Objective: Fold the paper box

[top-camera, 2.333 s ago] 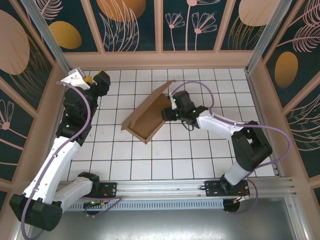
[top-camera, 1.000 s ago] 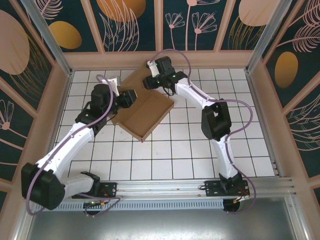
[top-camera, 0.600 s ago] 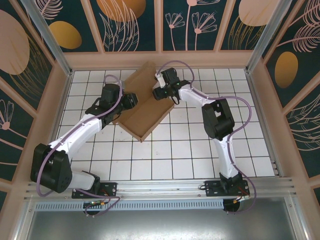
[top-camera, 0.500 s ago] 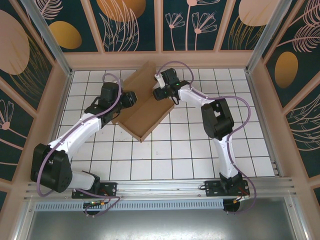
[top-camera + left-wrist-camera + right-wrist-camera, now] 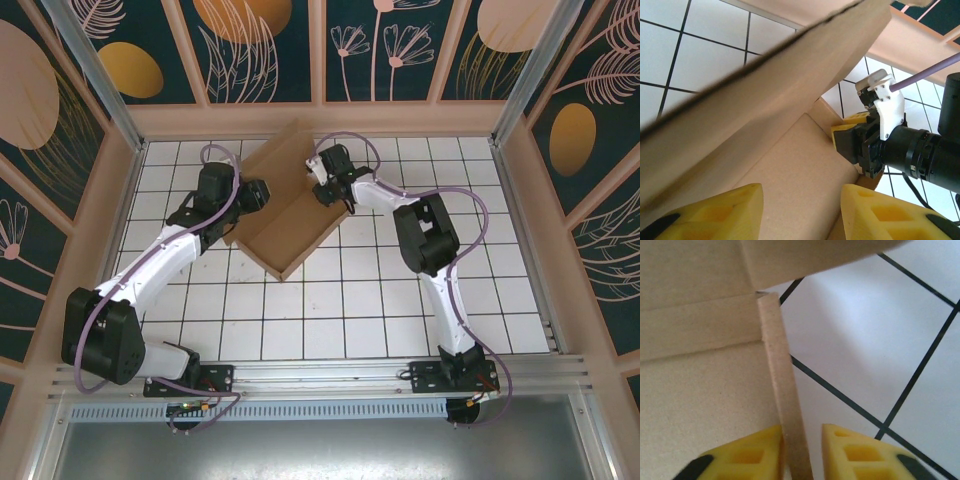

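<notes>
The paper box [image 5: 290,215] is a shallow brown cardboard tray lying diagonally on the white tiles, with a large flap [image 5: 280,150] raised at its back left. My left gripper [image 5: 262,193] is at the box's left side. In the left wrist view it [image 5: 801,210] stands open over the box floor [image 5: 800,170], with the flap [image 5: 770,75] slanting overhead. My right gripper [image 5: 322,190] is at the box's right corner. Its jaws [image 5: 802,452] are closing around the thin side wall [image 5: 776,360], and the left finger [image 5: 745,457] presses on it.
The white tiled floor [image 5: 400,290] spreads in front and to the right of the box. Wooden side walls [image 5: 110,200] and a painted back wall [image 5: 320,110] enclose the floor. The right arm's wrist [image 5: 920,155] sits close across from my left fingers.
The right gripper shifted a little along the box's right corner and drew its jaws in around the side wall. The left gripper and the box have barely moved in the last half second.
</notes>
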`<action>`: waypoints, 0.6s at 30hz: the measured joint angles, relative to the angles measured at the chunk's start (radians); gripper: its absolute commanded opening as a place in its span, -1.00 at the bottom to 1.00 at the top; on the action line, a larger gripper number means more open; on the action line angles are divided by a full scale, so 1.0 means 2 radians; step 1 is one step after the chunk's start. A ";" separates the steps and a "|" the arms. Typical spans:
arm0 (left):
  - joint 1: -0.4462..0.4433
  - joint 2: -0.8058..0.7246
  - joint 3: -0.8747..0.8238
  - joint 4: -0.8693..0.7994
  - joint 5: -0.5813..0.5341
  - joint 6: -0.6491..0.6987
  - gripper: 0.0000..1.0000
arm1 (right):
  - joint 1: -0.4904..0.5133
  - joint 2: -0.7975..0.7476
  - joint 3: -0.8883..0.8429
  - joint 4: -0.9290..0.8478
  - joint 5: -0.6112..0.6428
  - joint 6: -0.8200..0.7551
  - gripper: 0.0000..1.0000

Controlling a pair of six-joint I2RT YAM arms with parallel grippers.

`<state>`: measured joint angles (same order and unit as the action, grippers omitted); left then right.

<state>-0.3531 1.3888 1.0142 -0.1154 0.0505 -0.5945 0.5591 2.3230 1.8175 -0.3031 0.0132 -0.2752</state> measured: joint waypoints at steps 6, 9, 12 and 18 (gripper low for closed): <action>0.001 0.000 0.000 0.003 0.000 0.002 -0.11 | 0.017 -0.002 -0.015 0.023 0.063 -0.008 -0.89; 0.002 0.000 0.000 0.004 0.000 0.003 -0.11 | 0.025 -0.006 -0.028 0.036 0.095 -0.014 -0.89; 0.004 0.000 0.000 0.004 0.000 0.004 -0.10 | 0.032 -0.012 -0.045 0.047 0.128 -0.021 -0.85; 0.007 0.004 0.000 0.006 0.002 0.004 -0.10 | 0.041 -0.024 -0.070 0.052 0.179 -0.026 -0.51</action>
<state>-0.3386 1.3968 1.0138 -0.1043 0.0544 -0.5873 0.6411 2.2753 1.6779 -0.1982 0.3714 -0.3267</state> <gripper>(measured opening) 0.448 0.187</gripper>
